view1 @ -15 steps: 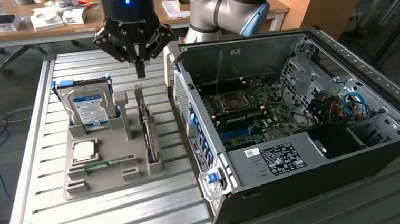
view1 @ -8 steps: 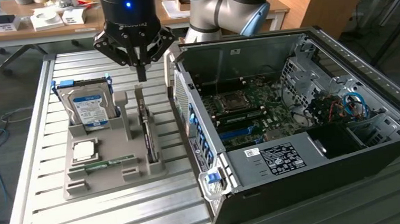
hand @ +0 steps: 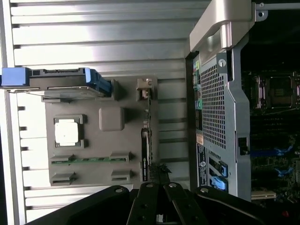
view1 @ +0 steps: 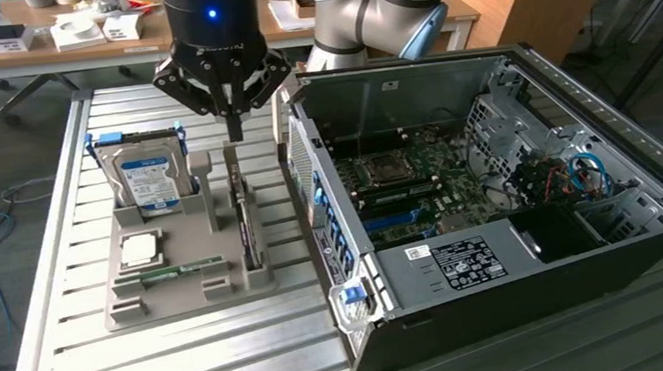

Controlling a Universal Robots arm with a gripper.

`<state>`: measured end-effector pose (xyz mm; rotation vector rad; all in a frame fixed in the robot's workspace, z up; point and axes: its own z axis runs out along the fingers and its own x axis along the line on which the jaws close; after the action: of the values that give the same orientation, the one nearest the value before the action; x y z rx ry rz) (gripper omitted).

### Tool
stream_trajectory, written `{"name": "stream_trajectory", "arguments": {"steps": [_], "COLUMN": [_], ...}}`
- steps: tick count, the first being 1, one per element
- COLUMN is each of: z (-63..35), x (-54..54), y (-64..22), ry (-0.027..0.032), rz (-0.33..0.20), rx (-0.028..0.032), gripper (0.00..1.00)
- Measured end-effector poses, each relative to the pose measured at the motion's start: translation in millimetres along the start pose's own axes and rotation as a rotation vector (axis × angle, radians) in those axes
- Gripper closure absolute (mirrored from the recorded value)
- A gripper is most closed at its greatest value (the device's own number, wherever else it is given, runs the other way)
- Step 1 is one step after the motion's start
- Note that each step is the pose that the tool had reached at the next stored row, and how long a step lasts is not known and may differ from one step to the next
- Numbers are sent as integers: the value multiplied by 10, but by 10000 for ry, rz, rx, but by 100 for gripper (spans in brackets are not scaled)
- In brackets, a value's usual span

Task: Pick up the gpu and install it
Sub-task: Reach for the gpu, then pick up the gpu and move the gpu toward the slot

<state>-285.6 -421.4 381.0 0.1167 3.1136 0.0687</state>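
The gpu is a thin black card standing on edge in a slot of the grey holder tray, beside the open computer case. In the wrist view the gpu runs along the holder's edge nearest the case. My gripper hangs just above the card's far end with its fingers pressed together and nothing between them. Its dark fingers also show in the wrist view, close to one end of the card.
The holder also carries a blue-labelled hard drive, a CPU and a green memory stick. The case lies open with its motherboard exposed. All rest on a slatted metal table; a cluttered desk stands behind.
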Motion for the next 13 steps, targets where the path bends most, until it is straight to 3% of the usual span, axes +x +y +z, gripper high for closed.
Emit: {"name": "stream_trajectory", "arguments": {"steps": [13], "z": [12], "x": [59], "y": [-58], "ry": [0], "rz": [0], "rx": [1], "gripper": [89]}}
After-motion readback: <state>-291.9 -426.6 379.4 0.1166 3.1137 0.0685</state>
